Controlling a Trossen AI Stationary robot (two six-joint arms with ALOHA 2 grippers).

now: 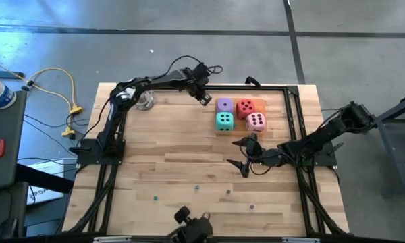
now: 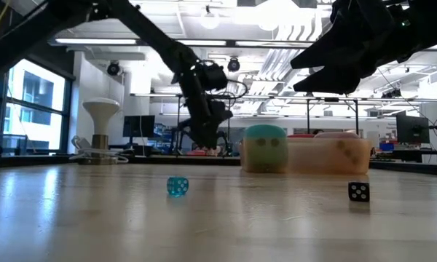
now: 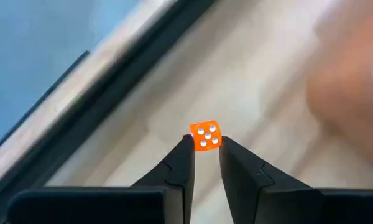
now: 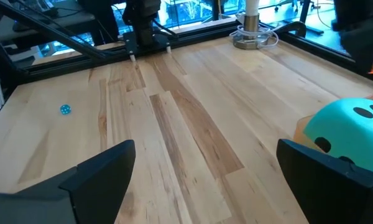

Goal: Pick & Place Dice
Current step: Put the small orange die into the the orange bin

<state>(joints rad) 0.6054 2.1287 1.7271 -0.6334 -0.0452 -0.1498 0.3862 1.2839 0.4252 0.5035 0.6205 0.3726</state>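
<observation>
Four big soft dice stand in a block near the table's far right: purple (image 1: 224, 104), red (image 1: 246, 108), teal (image 1: 224, 121) (image 4: 348, 127) and pink (image 1: 256, 121). They rest on a low orange tray (image 2: 306, 156). My left gripper (image 1: 204, 98) (image 3: 205, 152) is near the far edge, just left of the purple die, shut on a tiny orange die (image 3: 205, 135). My right gripper (image 1: 246, 156) (image 4: 205, 180) hovers open over the table, on the near side of the teal and pink dice, touching nothing. My left gripper pinches the tiny orange die by two opposite faces (image 3: 196, 140), only at the free ends of its two fingers. The die's face with white pips is turned toward the wrist camera. The table behind it is blurred, and the die appears lifted clear.
Tiny dice and beads lie scattered on the near half of the table: a teal one (image 2: 177, 186) (image 4: 65, 109), a black one (image 2: 358, 191), others (image 1: 228, 192). A white-topped lamp with a metal base sits at the far left. Black frame rails (image 1: 293, 115) border the table.
</observation>
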